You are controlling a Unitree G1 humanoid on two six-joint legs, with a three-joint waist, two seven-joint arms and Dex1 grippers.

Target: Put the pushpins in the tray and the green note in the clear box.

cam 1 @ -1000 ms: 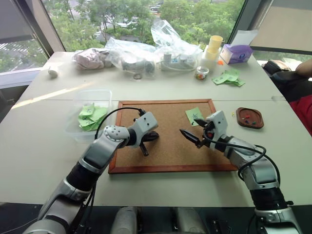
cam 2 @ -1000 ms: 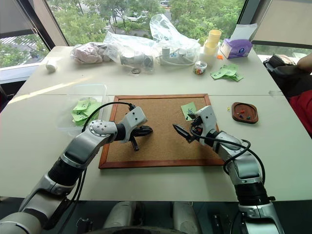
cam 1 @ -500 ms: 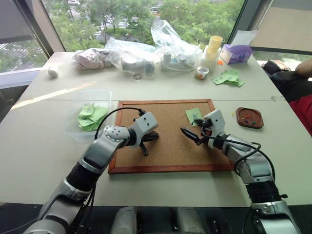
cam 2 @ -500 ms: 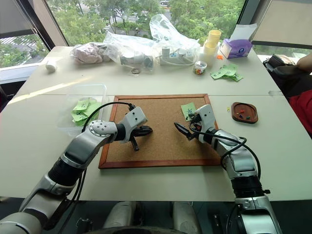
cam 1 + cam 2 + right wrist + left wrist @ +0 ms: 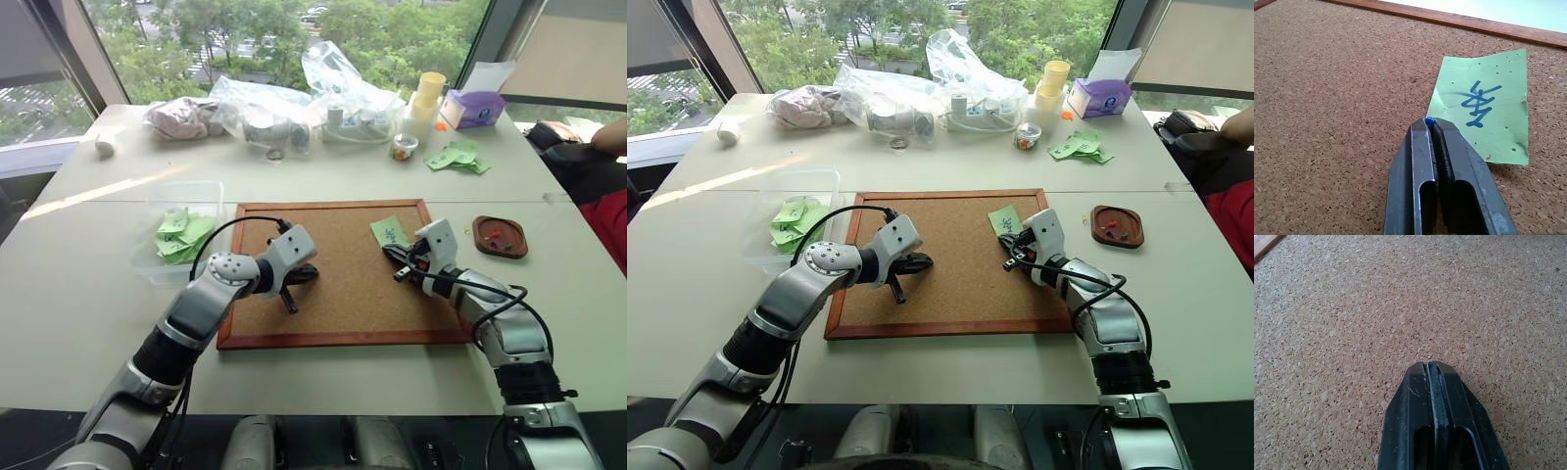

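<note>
While both arms are stretched over the cork board [image 5: 333, 274], the scene is recorded as follows.

Left eye view: the left hand [image 5: 290, 297] is seen closed and empty, low over the board's middle; the clear box [image 5: 181, 240], with green slips inside, is found on the table [image 5: 88, 294] to its outer side, near.
Right eye view: the right hand [image 5: 1010, 262] is seen at the near edge of the green note [image 5: 1003, 220]; the tray [image 5: 1117, 225] is set on the table to its outer side, apart, with small coloured pushpins [image 5: 1114, 231] in it.
Left wrist view: the fingers [image 5: 1418, 421] are pressed together above bare cork.
Right wrist view: the fingers [image 5: 1415, 176] are clamped on a blue pushpin [image 5: 1429, 120] at their tips, at the note's edge.
</note>
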